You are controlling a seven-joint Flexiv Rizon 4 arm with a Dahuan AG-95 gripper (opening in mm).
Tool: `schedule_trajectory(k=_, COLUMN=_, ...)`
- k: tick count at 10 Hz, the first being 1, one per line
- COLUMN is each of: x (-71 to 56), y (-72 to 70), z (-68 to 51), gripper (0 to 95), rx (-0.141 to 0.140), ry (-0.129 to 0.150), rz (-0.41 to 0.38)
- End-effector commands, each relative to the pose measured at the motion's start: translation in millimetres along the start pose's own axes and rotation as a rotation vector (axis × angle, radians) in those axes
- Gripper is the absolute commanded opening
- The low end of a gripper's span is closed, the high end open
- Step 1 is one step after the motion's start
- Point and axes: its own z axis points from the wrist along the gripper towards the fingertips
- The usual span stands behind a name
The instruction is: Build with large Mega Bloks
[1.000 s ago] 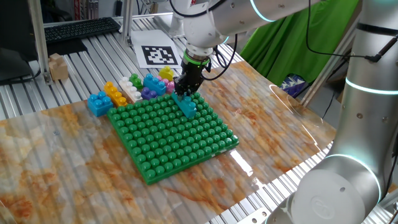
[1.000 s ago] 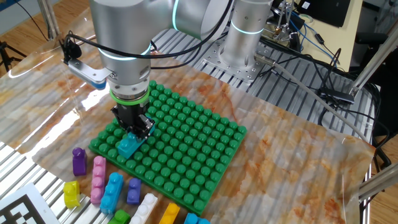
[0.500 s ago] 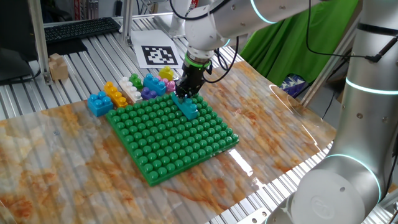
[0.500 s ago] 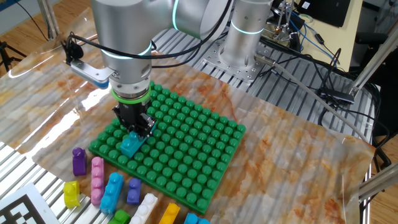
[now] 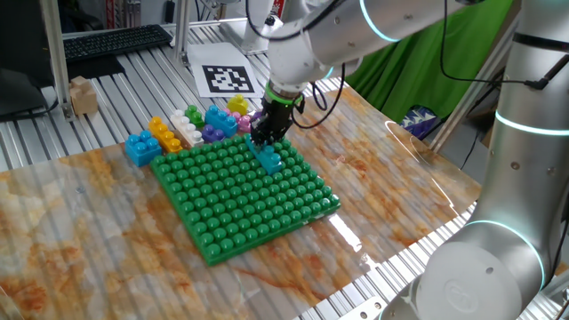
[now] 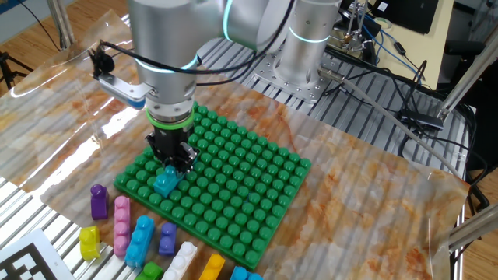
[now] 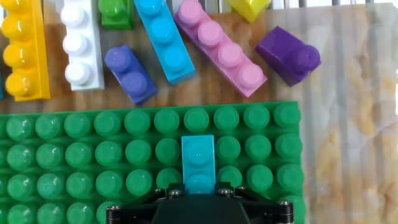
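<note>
the teal brick sits on the green baseplate, right under the gripper, near the plate's edge. the fingers seem clamped on it, but the hand view hides them. it is the only brick on the plate. just past that edge wait the pink brick, blue brick, white brick, yellow brick and purple brick. the fixed views show the arm above.
</note>
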Motion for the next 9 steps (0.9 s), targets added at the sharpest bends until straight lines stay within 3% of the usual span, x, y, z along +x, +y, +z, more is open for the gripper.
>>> schedule_trajectory(k=1, x=0.2, y=0.8, z=2.8, gripper=0.0, rx=-0.007, ry=0.013, rz=0.005)
schedule_trajectory(k=3, x=1.7, y=0.7, z=13.1, gripper=0.0, rx=-0.010, ry=0.010, rz=0.008)
schedule_trajectory(k=5, x=2.2, y=1.0, z=13.9, gripper=0.0, rx=-0.008, ry=0.004, rz=0.014)
schedule_trajectory(k=8, x=2.5, y=0.9, z=14.3, gripper=0.0, rx=0.001, ry=0.019, rz=0.033)
schedule_trajectory(k=9, x=2.1, y=1.3, z=8.5, gripper=19.0, rx=0.005, ry=0.046, rz=0.043)
